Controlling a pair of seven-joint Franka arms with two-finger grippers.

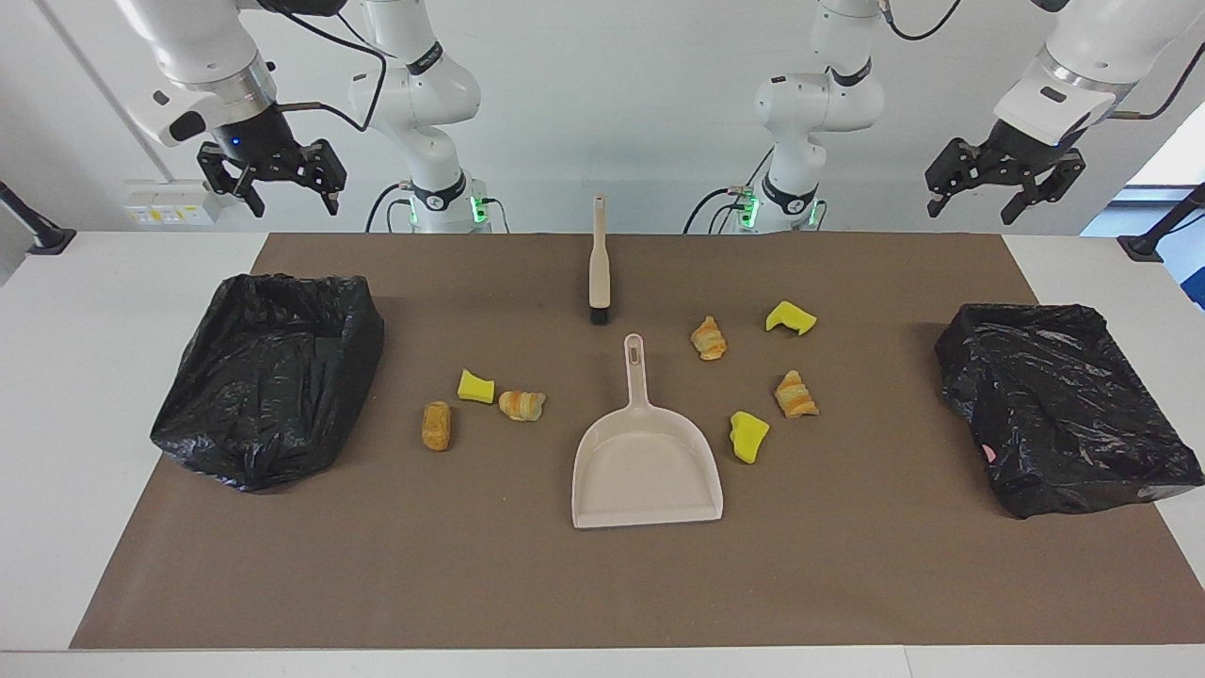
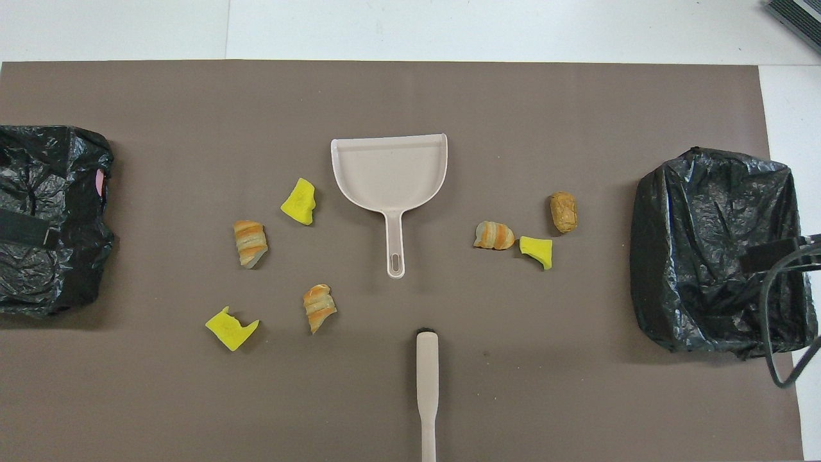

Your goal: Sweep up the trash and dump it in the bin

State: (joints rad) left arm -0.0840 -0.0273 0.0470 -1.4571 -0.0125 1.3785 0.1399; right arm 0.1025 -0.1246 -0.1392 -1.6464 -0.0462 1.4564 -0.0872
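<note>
The trash lies loose on the brown mat around a beige dustpan. Toward the right arm's end are a yellow foam chunk, a striped pastry and a bread roll. Toward the left arm's end lie two pastries and two yellow chunks. A beige brush lies nearer the robots than the dustpan. My right gripper and left gripper hang open and empty, high above the two black-lined bins.
A bin lined with a black bag stands at the right arm's end of the mat. A second one stands at the left arm's end. White table shows around the mat.
</note>
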